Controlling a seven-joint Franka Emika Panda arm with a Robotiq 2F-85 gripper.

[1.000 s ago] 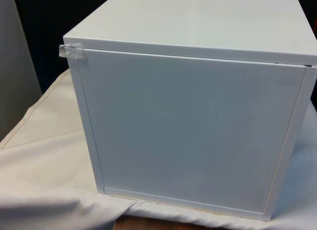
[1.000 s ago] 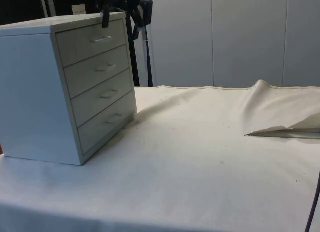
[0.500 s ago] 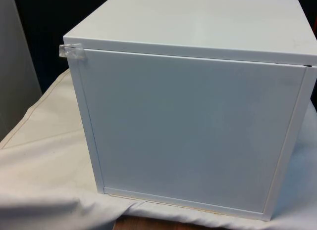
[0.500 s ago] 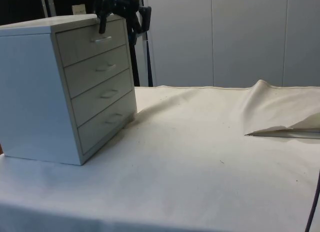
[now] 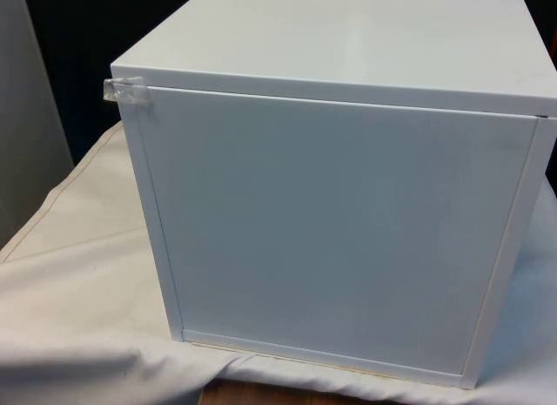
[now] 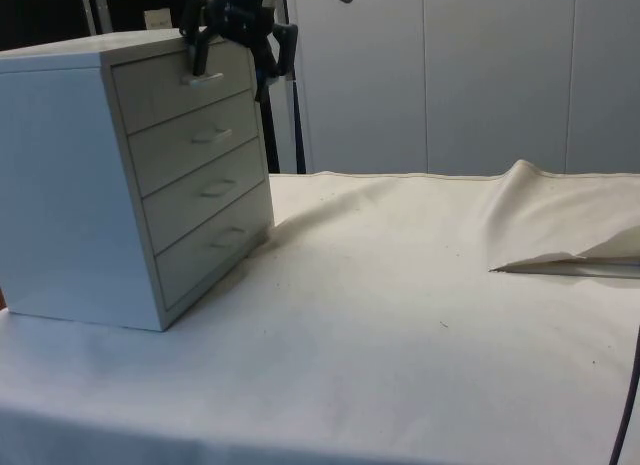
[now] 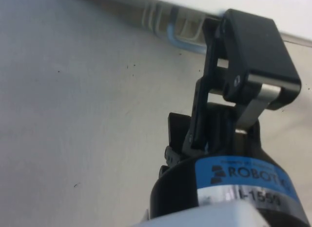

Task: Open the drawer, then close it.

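A white chest of drawers (image 6: 60, 185) stands on the cloth with its four drawer fronts turned away from the front camera, which sees its plain back panel (image 5: 331, 231). All the drawers sit flush. In the side view my black gripper (image 6: 200, 57) hangs at the chest's top front edge, just above the small handle (image 6: 205, 80) of the top drawer (image 6: 165, 95). The wrist view looks down the chest's front, where the drawer handles (image 7: 165, 22) line up one behind another, with the gripper (image 7: 243, 56) close beside them.
The white tablecloth (image 6: 400, 285) stretches wide in front of the drawers. A raised fold of cloth (image 6: 570, 235) lies at the side view's right. A scrap of clear tape (image 5: 126, 90) sticks to the chest's upper back corner.
The gripper has come down and in towards the chest, from above the top edge to just over the top drawer's handle. The drawers have not moved.
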